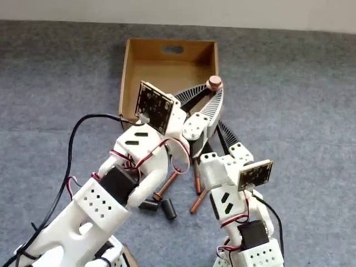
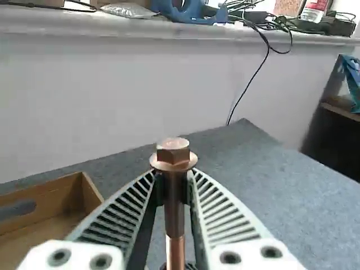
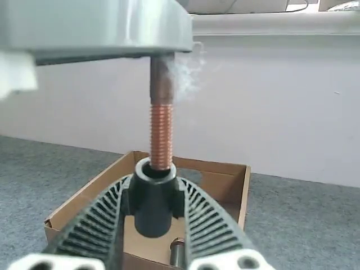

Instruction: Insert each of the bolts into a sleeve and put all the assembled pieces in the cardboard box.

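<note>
Left hand (image 2: 174,179) clamps copper hex-head bolt (image 2: 173,159); right hand (image 3: 153,188) clamps black cylindrical sleeve (image 3: 152,216); insertion starting (loose bolts (image 1: 197,179) wait on grey worktop (image 1: 300,83)).

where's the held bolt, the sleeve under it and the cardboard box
held bolt (image 2: 173,152), left wrist view, on its hex head
sleeve (image 3: 153,201), right wrist view, on its black side wall
cardboard box (image 1: 166,69), high view, on its bare floor
</note>
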`<state>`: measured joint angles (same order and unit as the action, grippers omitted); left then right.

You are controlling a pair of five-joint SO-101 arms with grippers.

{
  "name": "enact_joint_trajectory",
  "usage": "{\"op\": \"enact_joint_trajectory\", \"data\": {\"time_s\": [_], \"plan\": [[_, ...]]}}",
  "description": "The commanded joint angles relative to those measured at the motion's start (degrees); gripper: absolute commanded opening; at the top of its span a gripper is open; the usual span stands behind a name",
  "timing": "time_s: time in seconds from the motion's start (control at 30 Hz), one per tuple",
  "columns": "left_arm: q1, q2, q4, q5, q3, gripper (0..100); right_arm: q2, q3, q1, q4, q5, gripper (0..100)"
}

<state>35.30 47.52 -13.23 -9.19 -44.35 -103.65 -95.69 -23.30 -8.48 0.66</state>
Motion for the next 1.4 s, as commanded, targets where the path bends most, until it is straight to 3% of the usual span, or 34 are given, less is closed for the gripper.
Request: {"op": "enact_joint_trajectory", "data": {"time_s": [0.0, 0.33, 0.47, 0.73, 1.0, 1.17, 1.37], "plan": [[-0.75, 0.75, 1.41, -0.18, 1.01, 1, -0.92, -6.64, -0.40, 1.27, -0.26, 0.9], [-0.48, 0.48, 1.05, -0.09, 0.57, 1, -0.92, -6.73, -0.40, 1.27, -0.26, 0.9], [-1.27, 0.92, -4.48, -0.09, 0.84, 1, -0.92, -6.73, -0.40, 1.27, -0.26, 0.9], [-1.98, 1.01, -14.24, 13.36, 0.48, 1, -0.92, -6.73, -0.40, 1.27, -0.26, 0.9], [-2.24, 1.01, -14.51, 13.27, 0.48, 2, -0.92, -6.81, -0.40, 1.27, -0.26, 0.9], [-3.03, 1.19, -14.59, 12.40, 0.66, 15, -0.84, -7.25, -0.40, 1.27, -0.26, 0.9], [-6.11, 8.31, -18.99, 6.59, 0.84, 16, -0.84, -7.25, -0.40, 1.27, -0.26, 0.9]]}}
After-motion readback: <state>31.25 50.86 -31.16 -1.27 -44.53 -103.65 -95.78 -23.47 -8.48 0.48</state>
